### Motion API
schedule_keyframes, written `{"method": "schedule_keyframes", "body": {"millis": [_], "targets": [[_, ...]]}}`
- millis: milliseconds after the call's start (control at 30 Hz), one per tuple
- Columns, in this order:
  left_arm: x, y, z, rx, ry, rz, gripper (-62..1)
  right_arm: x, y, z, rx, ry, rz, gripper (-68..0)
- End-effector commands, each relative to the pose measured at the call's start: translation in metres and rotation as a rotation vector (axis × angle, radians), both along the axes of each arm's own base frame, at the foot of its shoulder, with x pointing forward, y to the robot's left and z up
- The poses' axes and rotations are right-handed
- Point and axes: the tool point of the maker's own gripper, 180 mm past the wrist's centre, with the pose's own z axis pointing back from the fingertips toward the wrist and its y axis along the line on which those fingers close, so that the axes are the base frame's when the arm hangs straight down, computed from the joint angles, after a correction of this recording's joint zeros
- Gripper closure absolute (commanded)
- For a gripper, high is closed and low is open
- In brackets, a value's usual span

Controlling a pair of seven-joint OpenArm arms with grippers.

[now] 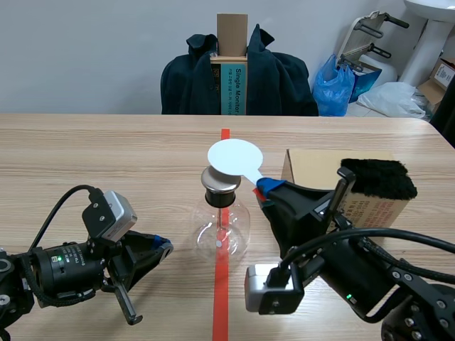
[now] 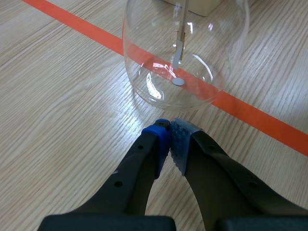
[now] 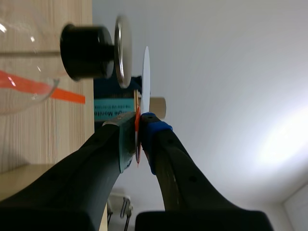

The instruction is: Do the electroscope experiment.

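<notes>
Two claws: right claw [image 1: 264,190] tight on white disc [image 1: 234,156] over half-hidden cap [image 1: 217,182], left claw [image 2: 169,129] closed, empty.

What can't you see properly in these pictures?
- The strip inside the flask: in the scene view it is too small behind glass glare, and the left wrist view's edge cuts off its upper part.
- Print on the box: in the scene view the right arm covers part.
- Handle of the white paddle: in the right wrist view it is hidden between the jaws.
</notes>
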Motion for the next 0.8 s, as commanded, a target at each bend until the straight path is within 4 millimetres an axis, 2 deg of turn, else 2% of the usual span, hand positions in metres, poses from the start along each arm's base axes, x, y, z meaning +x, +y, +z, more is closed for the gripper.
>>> {"method": "schedule_keyframes", "body": {"millis": [0,267,533,767], "targets": [[0.007,-0.005,0.012,-0.036,-0.029,0.006,-2.8,0.011,-0.009,0.016,0.007,-0.051,-0.048,-0.8],[0.007,-0.005,0.012,-0.036,-0.029,0.006,-2.8,0.031,-0.049,0.022,0.009,-0.059,-0.274,-0.8],[0.007,-0.005,0.012,-0.036,-0.029,0.006,-2.8,0.029,-0.085,0.010,-0.056,-0.027,-0.392,-0.9],[0.007,-0.005,0.012,-0.036,-0.029,0.006,-2.8,0.030,-0.100,-0.002,-0.057,0.009,-0.466,-0.9]]}}
